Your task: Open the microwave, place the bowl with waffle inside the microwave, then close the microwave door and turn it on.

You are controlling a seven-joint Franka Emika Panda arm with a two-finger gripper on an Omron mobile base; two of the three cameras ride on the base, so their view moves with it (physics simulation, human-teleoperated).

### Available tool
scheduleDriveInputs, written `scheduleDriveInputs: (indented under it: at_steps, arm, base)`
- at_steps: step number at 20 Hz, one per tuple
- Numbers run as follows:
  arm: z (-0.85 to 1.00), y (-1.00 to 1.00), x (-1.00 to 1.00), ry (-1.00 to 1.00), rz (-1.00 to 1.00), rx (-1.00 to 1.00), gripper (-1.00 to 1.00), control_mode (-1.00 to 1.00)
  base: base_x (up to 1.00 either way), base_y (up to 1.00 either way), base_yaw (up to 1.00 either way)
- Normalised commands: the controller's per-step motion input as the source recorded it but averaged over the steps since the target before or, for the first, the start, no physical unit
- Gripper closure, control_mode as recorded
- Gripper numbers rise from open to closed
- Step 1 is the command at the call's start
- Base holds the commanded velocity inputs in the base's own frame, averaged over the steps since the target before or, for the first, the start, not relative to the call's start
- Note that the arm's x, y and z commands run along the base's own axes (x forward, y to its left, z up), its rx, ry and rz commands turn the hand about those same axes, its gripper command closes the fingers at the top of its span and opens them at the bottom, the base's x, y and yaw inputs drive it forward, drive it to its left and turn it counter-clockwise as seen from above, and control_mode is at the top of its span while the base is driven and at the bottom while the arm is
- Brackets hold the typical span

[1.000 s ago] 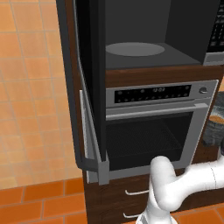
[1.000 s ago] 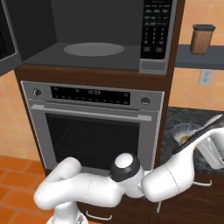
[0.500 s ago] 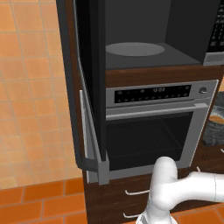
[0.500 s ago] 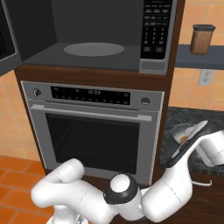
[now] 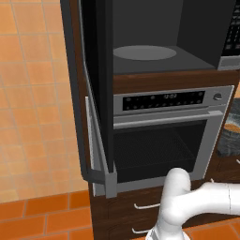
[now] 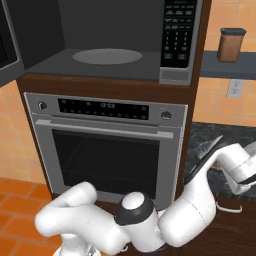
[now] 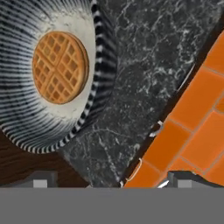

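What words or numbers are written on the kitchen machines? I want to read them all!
Oven display: light digits, 12:0 and then a last one too blurred to read.
Microwave button panel: rows of tiny marks, too small to read.
Brown jar on the shelf: no label visible.

We are seeing a dark marbled counter (image 7: pixel 144 65) carrying the glass bowl (image 7: pixel 98 87), which is sitting on it with a waffle (image 7: pixel 59 65) lying inside.

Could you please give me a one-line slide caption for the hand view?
Open end effector above the dark marble counter, beside the ribbed glass bowl holding a waffle.
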Motion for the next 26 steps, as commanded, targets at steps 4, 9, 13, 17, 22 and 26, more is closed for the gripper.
scheduleDriveInputs:
  at_steps: [4,9,13,17,22,26]
  arm:
    - [0.02,-0.04,0.31,0.15,-0.33,0.04,-1.00,-1.00]
    - [-0.10,-0.06,0.08,0.06,-0.16,0.05,-1.00,-1.00]
    - [-0.41,0.00,0.06,0.08,-0.07,0.06,-1.00,-1.00]
    - [-0.13,-0.04,0.38,0.04,-0.04,0.05,-1.00,-1.00]
    - [0.01,-0.07,0.53,0.05,-0.03,0.07,-1.00,-1.00]
    - [-0.10,-0.13,0.40,0.08,-0.03,0.06,-1.00,-1.00]
  base:
    - [0.00,0.00,0.00]
    - [0.00,0.00,0.00]
    - [0.00,0.00,0.00]
    - [0.00,0.00,0.00]
    - [0.00,0.00,0.00]
    - [0.00,0.00,0.00]
